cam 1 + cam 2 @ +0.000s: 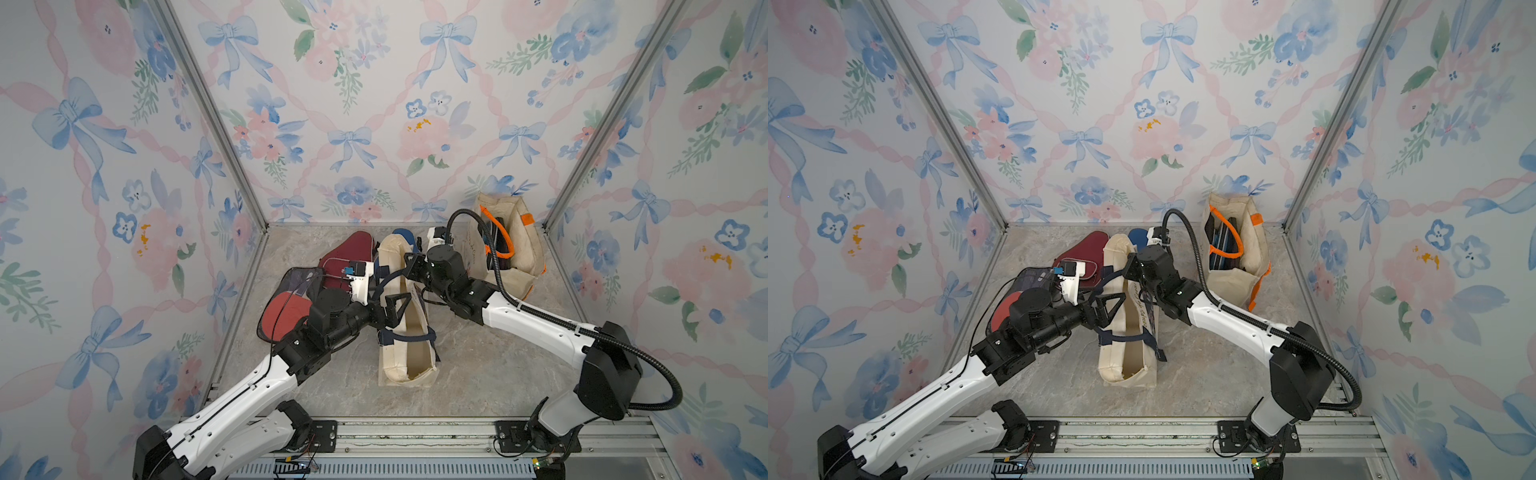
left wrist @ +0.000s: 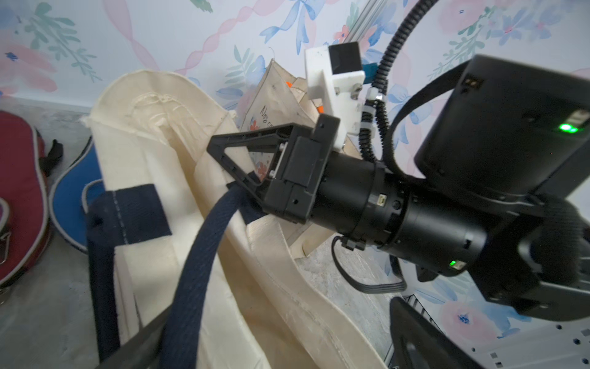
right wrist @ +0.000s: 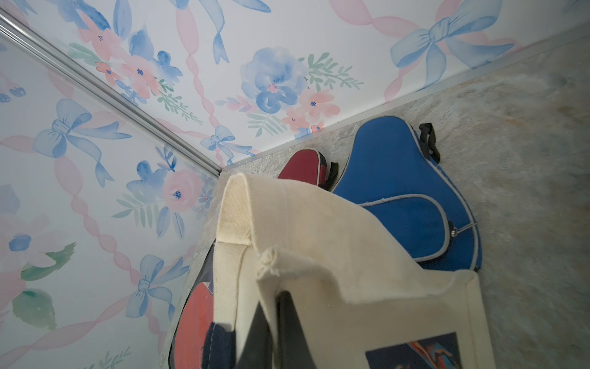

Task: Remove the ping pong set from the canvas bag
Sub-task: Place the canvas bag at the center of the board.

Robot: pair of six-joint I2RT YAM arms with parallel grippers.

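White arm links (image 1: 540,328) with black joints (image 1: 609,374), black triangular jaws, ribbed black cable conduit (image 2: 390,51), green status lights (image 2: 566,128).

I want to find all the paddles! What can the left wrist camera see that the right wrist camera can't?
Only the left wrist view shows the orange-trimmed bag and the right arm. Only the right wrist view shows the red paddle. Both show the cream bag, the blue case and the maroon case.
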